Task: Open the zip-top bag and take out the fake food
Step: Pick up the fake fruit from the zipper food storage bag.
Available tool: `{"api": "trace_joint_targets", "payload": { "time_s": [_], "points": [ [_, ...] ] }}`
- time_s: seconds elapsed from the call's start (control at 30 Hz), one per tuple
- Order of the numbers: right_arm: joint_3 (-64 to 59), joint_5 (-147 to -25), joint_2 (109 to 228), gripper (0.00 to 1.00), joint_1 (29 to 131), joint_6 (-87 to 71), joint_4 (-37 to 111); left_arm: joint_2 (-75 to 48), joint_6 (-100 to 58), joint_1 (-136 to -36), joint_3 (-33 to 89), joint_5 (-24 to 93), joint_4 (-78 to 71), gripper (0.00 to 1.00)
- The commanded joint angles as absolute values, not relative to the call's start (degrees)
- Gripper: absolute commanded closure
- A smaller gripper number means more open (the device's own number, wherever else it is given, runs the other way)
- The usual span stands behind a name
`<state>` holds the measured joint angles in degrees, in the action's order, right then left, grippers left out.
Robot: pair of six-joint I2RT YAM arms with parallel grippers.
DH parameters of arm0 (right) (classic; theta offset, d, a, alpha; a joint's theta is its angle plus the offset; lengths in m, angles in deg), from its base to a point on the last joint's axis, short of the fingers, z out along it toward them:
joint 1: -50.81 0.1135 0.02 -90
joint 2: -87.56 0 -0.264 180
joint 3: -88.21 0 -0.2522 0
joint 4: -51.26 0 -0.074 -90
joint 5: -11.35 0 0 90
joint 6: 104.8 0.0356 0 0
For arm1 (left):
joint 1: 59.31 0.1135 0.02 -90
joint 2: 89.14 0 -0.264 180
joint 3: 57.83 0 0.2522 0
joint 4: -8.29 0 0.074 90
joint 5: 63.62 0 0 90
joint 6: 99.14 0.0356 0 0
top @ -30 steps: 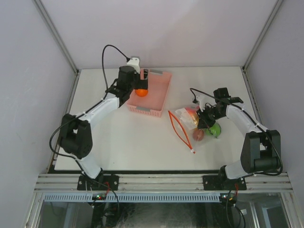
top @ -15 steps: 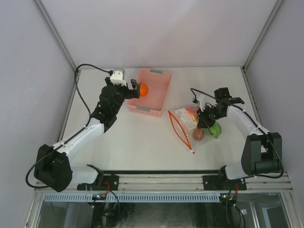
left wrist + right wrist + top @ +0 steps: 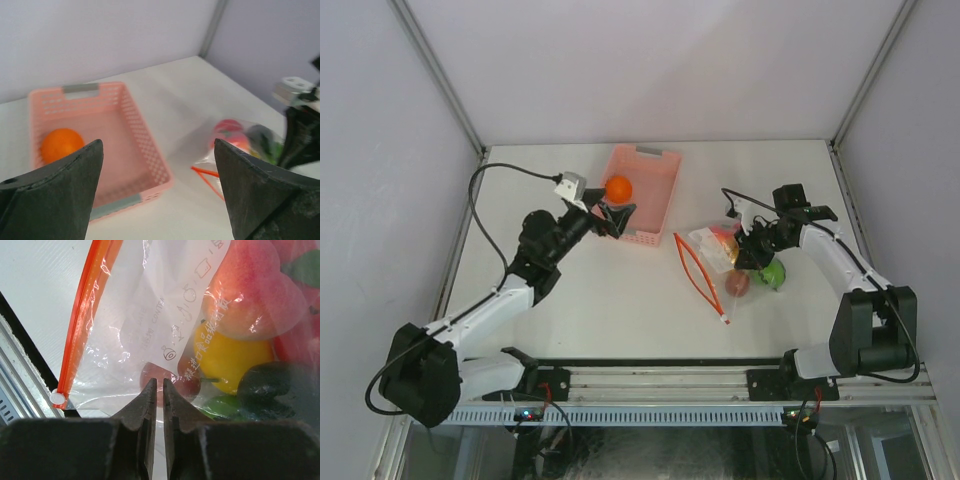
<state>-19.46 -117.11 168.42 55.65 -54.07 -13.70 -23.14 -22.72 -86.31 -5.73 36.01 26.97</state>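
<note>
Overhead view of a white table (image 3: 620, 300) with two robot arms. The zip-top bag (image 3: 708, 242) lies right of centre, clear and crinkled, with most of the fake food (image 3: 726, 250) bunched inside it: peach, yellow, green and red-pink pieces. Its red-orange zipper strip (image 3: 698, 275) runs diagonally along the bag's left edge, from upper left to lower right, so the mouth faces the left side of the frame.

The right gripper (image 3: 752, 252) sits on the bag's right side, opposite the zipper. In the right wrist view its jaws are closed to a thin slit with the tips against the plastic film. Whether a fold of film is pinched between them cannot be told.

The left gripper (image 3: 612, 213) is spread wide and empty, hovering at the near edge of a pink basket (image 3: 655, 190) in the upper centre. One orange fruit (image 3: 618, 187) lies in that basket, out of the bag.

The relation that matters: the bag's mouth lies to the right and slightly lower in the frame from the open left gripper, turned towards it. The right arm is nearer the bag but on its closed end. Judged from this, the left arm is placed to reach in along the bag, across the zipper line
</note>
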Motion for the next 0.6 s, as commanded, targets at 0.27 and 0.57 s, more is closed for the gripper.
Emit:
{"api": "trace_joint_targets", "payload": {
  "time_s": [0.27,0.57],
  "points": [
    [-17.29,-120.66,163.48,0.84,55.46,-60.62,-16.56,-22.46,-7.6,-100.64,-17.11,49.5,43.3,0.18],
    [-18.98,-119.66,162.55,0.76,56.61,-72.73,-21.45,-13.65,-2.98,-107.39,-18.36,48.71,46.48,0.47]
  ]
}}
